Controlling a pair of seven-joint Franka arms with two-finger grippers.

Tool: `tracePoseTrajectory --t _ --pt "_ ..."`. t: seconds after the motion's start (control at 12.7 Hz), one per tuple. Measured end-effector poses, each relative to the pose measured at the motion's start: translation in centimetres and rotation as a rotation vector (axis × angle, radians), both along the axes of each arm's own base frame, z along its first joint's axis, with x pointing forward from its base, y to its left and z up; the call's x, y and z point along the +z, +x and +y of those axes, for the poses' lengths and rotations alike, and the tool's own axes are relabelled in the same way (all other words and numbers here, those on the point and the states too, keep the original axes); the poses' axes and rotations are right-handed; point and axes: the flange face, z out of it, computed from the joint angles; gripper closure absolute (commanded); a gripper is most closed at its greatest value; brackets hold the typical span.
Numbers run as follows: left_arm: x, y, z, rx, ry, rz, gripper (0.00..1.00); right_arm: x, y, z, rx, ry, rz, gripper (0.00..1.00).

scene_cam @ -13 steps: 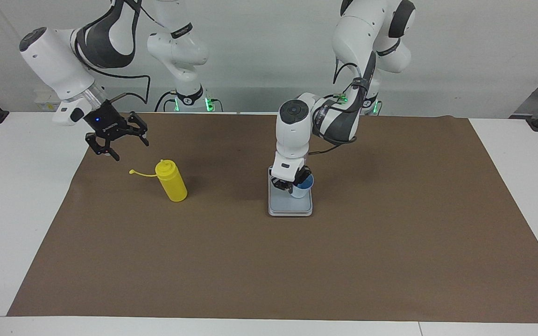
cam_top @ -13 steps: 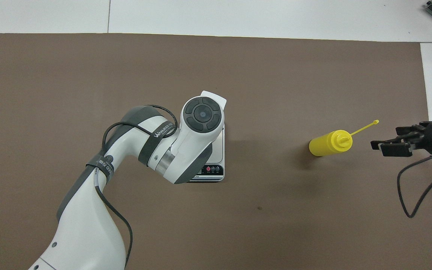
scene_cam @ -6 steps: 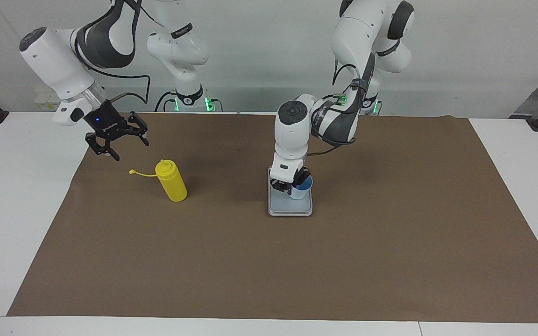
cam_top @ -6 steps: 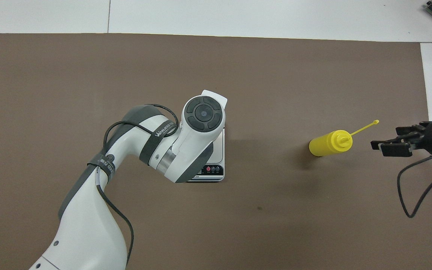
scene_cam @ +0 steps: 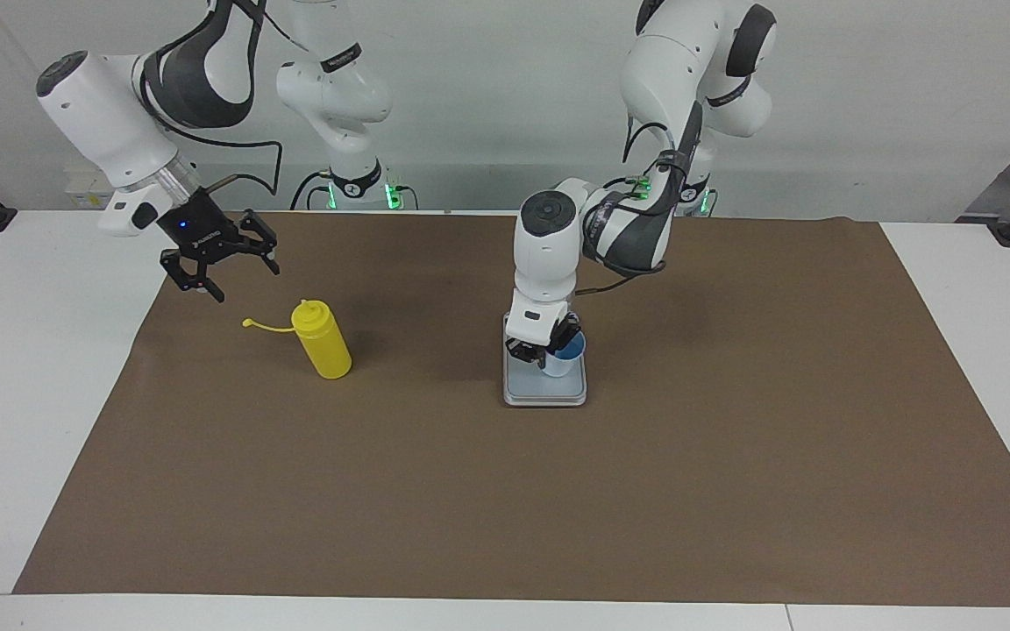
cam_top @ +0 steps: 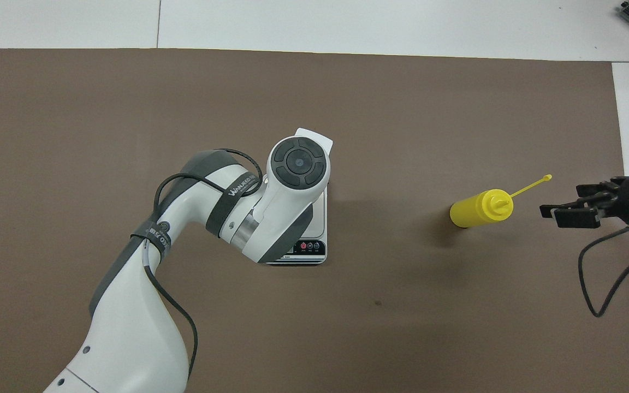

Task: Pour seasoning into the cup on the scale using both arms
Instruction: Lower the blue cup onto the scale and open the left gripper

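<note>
Fingers of the left gripper (scene_cam: 543,354) clamp the small light-blue plastic cup (scene_cam: 562,359) on the flat silver-grey scale (scene_cam: 545,391) mid-counter. Right gripper (scene_cam: 223,265) hangs spread wide near the upright yellow plastic squeeze bottle (scene_cam: 323,340), toward the right arm's end.

Overhead: left arm (cam_top: 271,213) hides cup, left gripper, most of scale (cam_top: 314,254); right arm cut off at edge.

Yellow bottle (scene_cam: 323,350), light-blue cup (scene_cam: 561,358)
</note>
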Motion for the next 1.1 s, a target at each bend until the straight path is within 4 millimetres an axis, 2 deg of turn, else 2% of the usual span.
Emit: tracePoseTrajectory --t 0.08,0.16,0.31,0.55,0.79,1.1 --pt "0.00 0.00 0.00 0.000 0.000 0.000 1.00 0.00 0.00 0.00 0.000 0.000 0.000 0.00" --pt "0.00 0.00 0.00 0.000 0.000 0.000 0.95 0.00 0.00 0.00 0.000 0.000 0.000 0.00" --pt "0.00 0.00 -0.01 0.000 0.000 0.000 0.76 0.01 0.00 0.00 0.000 0.000 -0.001 0.00" --pt "-0.14 0.00 -0.02 0.002 0.002 0.001 0.56 0.01 0.01 0.00 0.000 0.000 -0.001 0.00" --pt "-0.07 0.06 0.00 0.004 0.002 0.001 0.47 0.01 0.01 0.00 0.000 0.000 -0.001 0.00" --pt "0.77 0.36 0.04 0.008 0.011 0.007 0.45 0.01 0.01 0.00 0.000 0.000 -0.001 0.00"
